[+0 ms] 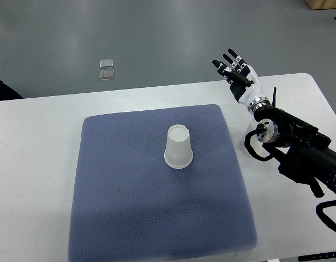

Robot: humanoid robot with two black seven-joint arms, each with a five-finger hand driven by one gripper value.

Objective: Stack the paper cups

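A white paper cup (178,147) stands upside down near the middle of a blue-grey mat (130,218), slightly toward the far side; whether it is one cup or several nested together, I cannot tell. The mat lies on a white table (37,147). The right hand (237,72) is raised over the far right part of the table, well apart from the cup; its fingers (230,56) are spread and hold nothing. Its black arm (299,147) enters from the right edge; another pale cup-like object partly shows behind the arm's wrist joint.
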